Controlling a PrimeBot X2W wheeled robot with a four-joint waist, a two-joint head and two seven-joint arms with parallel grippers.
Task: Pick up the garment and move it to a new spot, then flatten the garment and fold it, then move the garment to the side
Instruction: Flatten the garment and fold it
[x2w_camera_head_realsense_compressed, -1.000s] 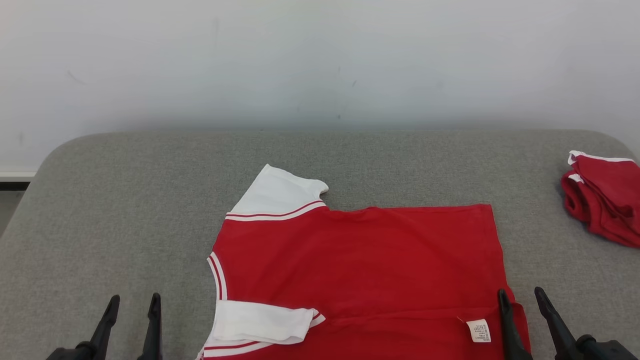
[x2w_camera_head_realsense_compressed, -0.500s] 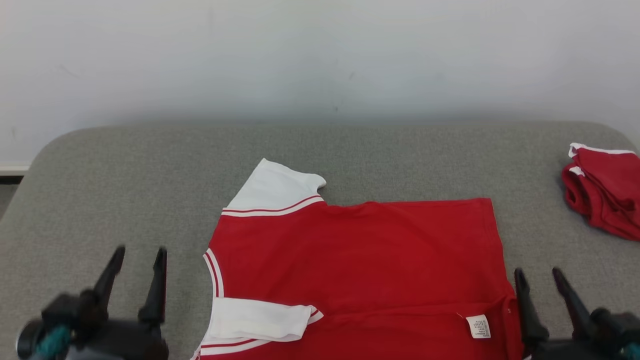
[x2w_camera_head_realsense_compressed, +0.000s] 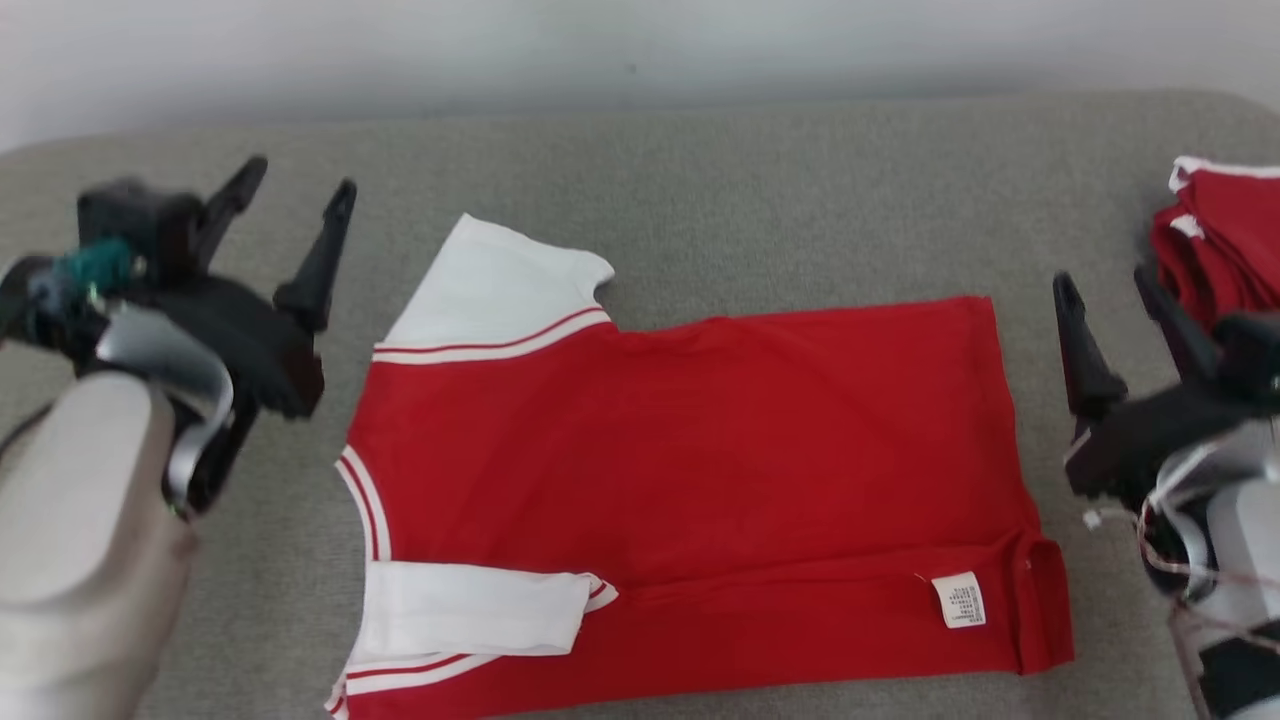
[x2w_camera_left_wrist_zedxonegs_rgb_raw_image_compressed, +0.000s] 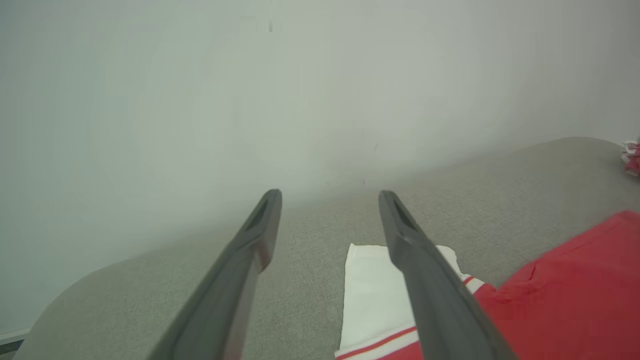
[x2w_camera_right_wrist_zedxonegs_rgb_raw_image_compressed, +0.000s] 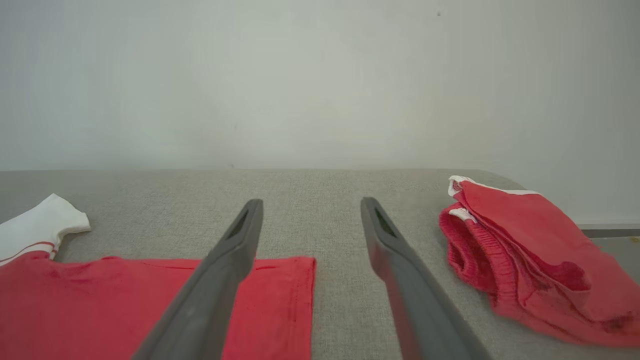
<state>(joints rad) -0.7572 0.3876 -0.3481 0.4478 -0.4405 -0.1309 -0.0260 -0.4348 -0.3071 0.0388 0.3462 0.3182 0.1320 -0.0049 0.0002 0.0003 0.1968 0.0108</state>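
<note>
Left hand (x2w_camera_head_realsense_compressed: 300, 178) and right hand (x2w_camera_head_realsense_compressed: 1102, 277) have advanced, spread, flanking the garment (x2w_camera_head_realsense_compressed: 700, 450).

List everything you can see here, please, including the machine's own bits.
shirt: one, red with white sleeves, flat mid-table
label: one, white, near the shirt's right hem
folded clothes: one pile, red with white trim, table's right edge
table: one, grey fabric, under everything
wall: one, pale, behind the table
left claw: one, dark, open, left of the shirt
right claw: one, dark, open, right of the shirt
</note>
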